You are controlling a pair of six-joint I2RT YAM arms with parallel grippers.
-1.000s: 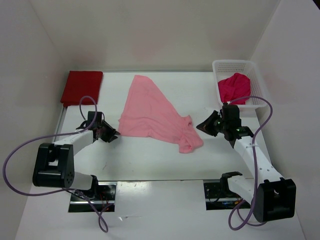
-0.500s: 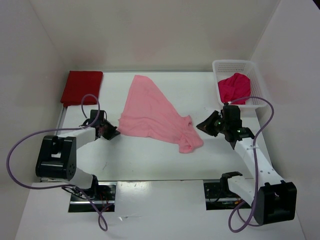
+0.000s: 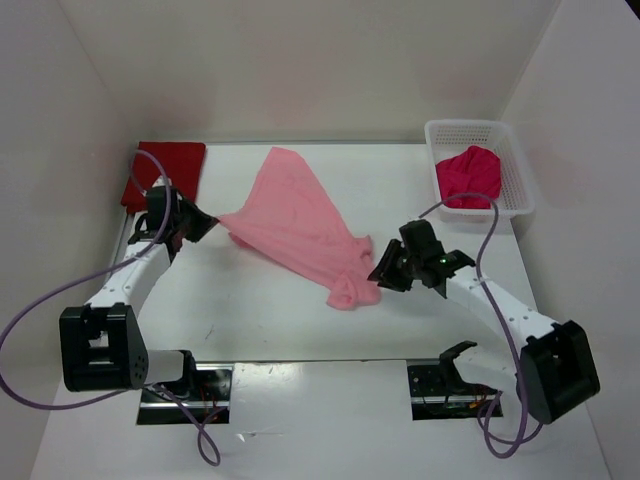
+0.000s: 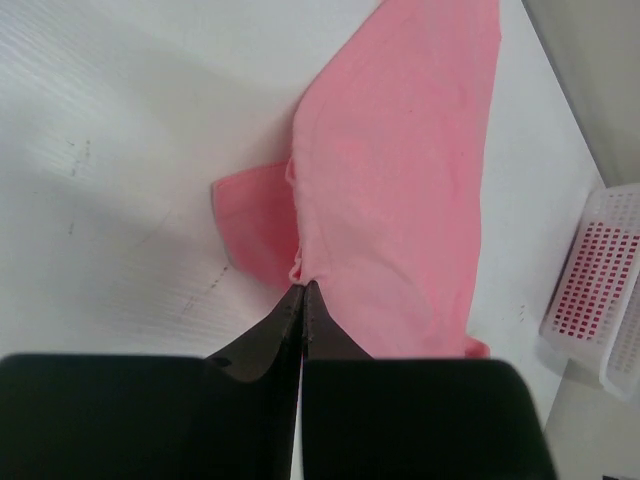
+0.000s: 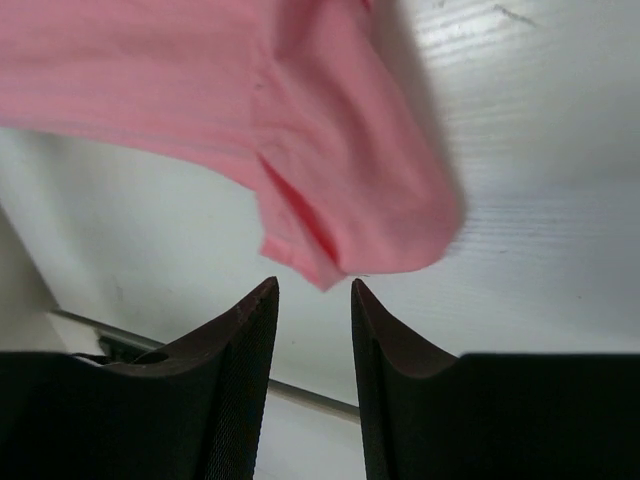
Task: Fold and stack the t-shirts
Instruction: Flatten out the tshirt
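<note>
The light pink t-shirt (image 3: 300, 220) lies spread across the middle of the table, its near end bunched (image 3: 350, 292). My left gripper (image 3: 207, 222) is shut on the shirt's left corner. In the left wrist view the closed fingertips (image 4: 302, 288) pinch a fold of the pink cloth (image 4: 400, 180). My right gripper (image 3: 380, 272) stands open just right of the bunched end. In the right wrist view a pink cloth tip (image 5: 320, 270) hangs just ahead of the gap between the gripper's (image 5: 314, 287) tips, ungripped. A folded dark red t-shirt (image 3: 165, 172) lies at the back left. The magenta t-shirt (image 3: 468, 175) is crumpled in the basket.
The white mesh basket (image 3: 516, 185) stands at the back right corner and also shows at the right edge of the left wrist view (image 4: 600, 290). White walls close the table on three sides. A metal strip runs along the near edge (image 3: 320, 362).
My left gripper shut on the pink shirt's left corner and drew it back and left. My right arm swung left to the bunched end and its jaws opened. The shirt shifted left.
</note>
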